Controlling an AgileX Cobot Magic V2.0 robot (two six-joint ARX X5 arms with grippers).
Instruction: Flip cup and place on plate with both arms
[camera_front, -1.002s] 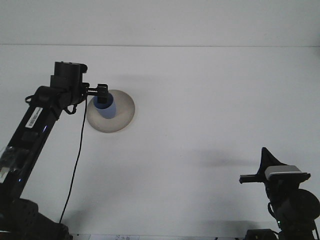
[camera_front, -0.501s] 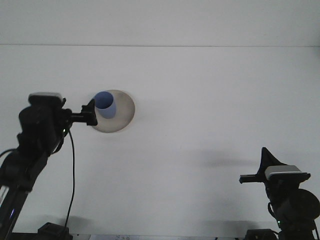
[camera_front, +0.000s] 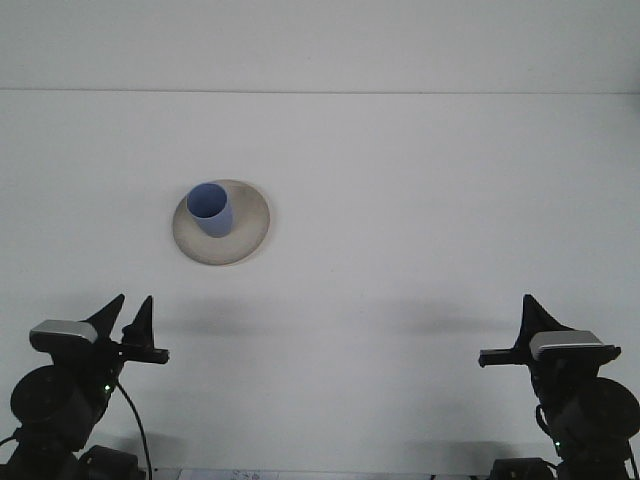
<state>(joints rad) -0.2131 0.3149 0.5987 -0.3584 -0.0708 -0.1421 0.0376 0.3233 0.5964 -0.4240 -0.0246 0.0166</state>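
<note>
Left gripper (camera_front: 128, 318) is sitting spread and empty at seven o'clock of the plate (camera_front: 250, 232) carrying the upright blue cup (camera_front: 210, 208).

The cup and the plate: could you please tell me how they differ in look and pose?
The cup is blue, while the plate is beige. The cup stands tall and upright with its mouth up, while the plate lies low and flat on the table. The cup is narrow, while the plate is much wider and carries it, left of centre. Both are round, and neither is touched by an end effector.
</note>
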